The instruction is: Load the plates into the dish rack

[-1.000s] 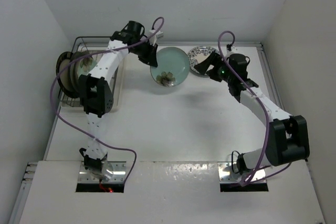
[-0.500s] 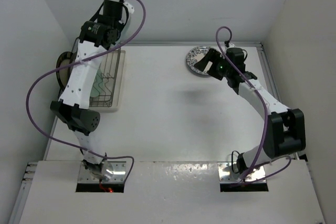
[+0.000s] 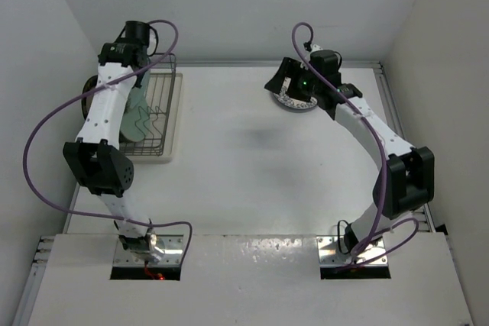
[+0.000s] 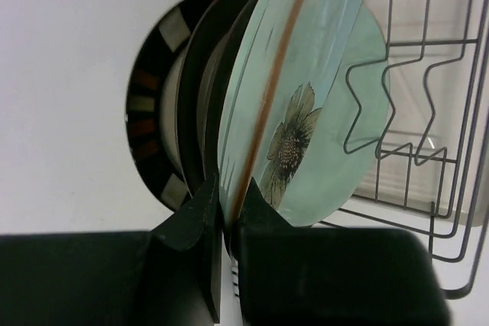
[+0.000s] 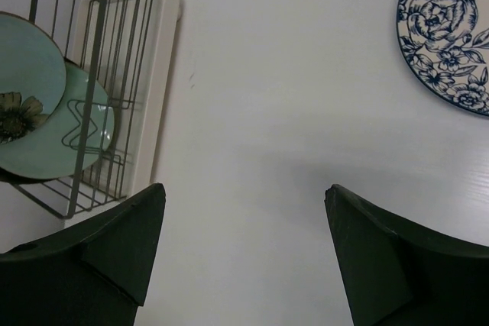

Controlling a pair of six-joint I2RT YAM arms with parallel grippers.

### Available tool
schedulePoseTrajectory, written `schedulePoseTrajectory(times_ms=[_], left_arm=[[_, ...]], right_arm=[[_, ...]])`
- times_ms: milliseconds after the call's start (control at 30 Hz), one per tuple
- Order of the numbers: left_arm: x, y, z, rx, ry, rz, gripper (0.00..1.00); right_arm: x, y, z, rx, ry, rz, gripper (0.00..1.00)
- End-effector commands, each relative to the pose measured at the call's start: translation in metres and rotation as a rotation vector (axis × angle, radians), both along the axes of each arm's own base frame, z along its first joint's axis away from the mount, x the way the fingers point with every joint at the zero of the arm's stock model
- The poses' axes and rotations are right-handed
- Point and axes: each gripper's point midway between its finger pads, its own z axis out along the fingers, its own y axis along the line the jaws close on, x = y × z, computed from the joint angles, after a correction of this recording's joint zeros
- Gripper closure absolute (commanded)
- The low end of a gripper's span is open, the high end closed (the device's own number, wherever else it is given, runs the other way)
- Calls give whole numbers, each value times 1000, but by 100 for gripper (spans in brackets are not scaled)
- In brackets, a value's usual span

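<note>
Plates are nearly all in. The left gripper (image 4: 225, 198) is pinching the rim of a mint-green flowered plate (image 4: 321, 20). A second ago that plate hung out over the table (image 3: 252, 173); now it stands on edge inside the dish rack (image 4: 451, 135). It sits between the dark-rimmed plates (image 4: 157, 112) on the wall side and the other mint plate (image 4: 365, 166) on the open side. Whether its lower edge has settled between the prongs I can't see, so letting go still looks a step away.

Across the way, the right gripper (image 5: 244, 196), jaws spread wide and holding nothing, has shifted over the blue-and-white plate (image 5: 451, 36) toward its rack side. That plate lies flat on the table, well apart from the rack. It looks to be the last one left to load.
</note>
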Motion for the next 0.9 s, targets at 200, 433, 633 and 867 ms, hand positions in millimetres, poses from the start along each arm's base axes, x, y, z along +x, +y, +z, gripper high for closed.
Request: schedulePoseTrajectory(times_ms=[200, 433, 633, 867], left_arm=[[6, -14, 1, -278, -142, -44, 100], [9, -5, 10, -284, -174, -15, 100], [24, -7, 74, -235, -350, -43, 100], [16, -19, 58, -242, -270, -54, 100]], right_arm=[[-2, 4, 17, -65, -44, 11, 15], [-5, 1, 14, -76, -46, 3, 15], [-2, 4, 10, -76, -38, 12, 15], [3, 7, 12, -75, -41, 23, 15]])
